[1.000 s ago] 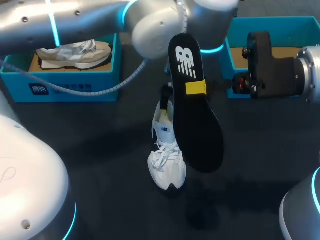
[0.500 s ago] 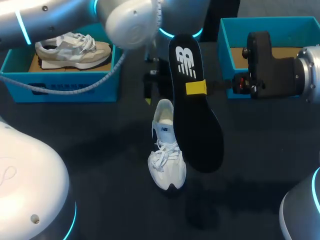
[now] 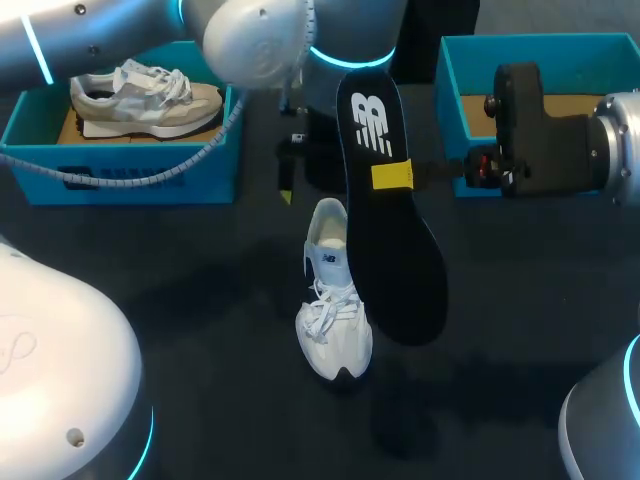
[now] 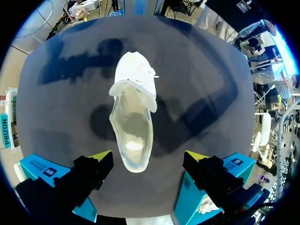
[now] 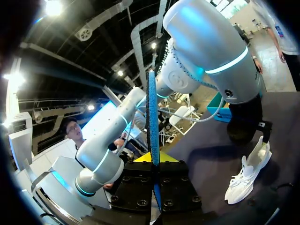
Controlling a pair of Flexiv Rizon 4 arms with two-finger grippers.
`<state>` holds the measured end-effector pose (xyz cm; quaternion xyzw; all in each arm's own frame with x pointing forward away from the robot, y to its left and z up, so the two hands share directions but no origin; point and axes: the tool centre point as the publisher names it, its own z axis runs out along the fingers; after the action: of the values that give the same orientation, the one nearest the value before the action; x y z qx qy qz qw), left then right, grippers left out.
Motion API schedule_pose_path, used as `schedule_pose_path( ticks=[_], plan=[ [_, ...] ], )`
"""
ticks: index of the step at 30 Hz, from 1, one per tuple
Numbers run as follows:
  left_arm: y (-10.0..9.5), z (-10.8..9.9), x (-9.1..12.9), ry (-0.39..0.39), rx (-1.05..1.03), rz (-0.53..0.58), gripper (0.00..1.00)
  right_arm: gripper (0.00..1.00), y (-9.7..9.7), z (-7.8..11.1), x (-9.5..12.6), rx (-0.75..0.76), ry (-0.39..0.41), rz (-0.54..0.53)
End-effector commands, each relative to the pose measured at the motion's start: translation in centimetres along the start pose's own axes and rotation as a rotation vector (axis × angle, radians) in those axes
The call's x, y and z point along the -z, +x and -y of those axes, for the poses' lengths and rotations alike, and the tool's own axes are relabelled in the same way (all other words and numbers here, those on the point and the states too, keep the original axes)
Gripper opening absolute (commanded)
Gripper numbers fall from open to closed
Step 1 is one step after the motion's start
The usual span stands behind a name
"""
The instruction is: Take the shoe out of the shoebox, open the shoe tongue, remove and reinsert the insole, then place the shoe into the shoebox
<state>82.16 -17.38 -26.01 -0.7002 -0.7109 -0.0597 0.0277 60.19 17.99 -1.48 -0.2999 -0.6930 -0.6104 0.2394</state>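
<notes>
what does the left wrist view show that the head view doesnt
Only the left wrist view: a look straight down into the white shoe, whose opening has no black insole in it, with the left hand open and one finger seen to either side of the heel end.
Only the head view: the black insole held upright over the shoe, pinched by the right hand.
Both: the white shoe standing on the dark table.

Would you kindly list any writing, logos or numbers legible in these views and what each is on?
Insole: white logo mark, no legible words.
Left shoebox front: white print, too blurred to read.
White shoe side: tiny dark NB logo.
</notes>
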Motion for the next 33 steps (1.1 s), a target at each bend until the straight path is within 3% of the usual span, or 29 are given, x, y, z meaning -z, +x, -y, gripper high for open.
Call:
schedule_pose_path(
  ticks=[1, 11, 27, 31, 33],
  plan=[
    [0.6, -0.7, -0.3, 0.040, 0.053, 0.117, 1.00, 0.00, -0.9, -0.5, -0.2, -0.038, 0.003, 0.016],
    [2.1, -2.2, 1.7, 0.102, 0.114, 0.383, 1.00, 0.00, -4.0, -3.6, 0.8, -0.121, -0.028, 0.016],
    [2.7, -3.4, 7.7, 0.125, 0.070, 0.921, 1.00, 0.00, -10.0, -7.5, 3.2, -0.340, -0.180, 0.034],
    [2.5, -3.1, 8.5, 0.134, 0.062, 0.993, 1.00, 0.00, -12.0, -8.5, 3.5, -0.385, -0.190, 0.045],
    [2.2, -2.9, 8.7, 0.135, 0.059, 1.004, 1.00, 0.00, -13.1, -8.9, 3.8, -0.400, -0.254, 0.032]
  ],
)
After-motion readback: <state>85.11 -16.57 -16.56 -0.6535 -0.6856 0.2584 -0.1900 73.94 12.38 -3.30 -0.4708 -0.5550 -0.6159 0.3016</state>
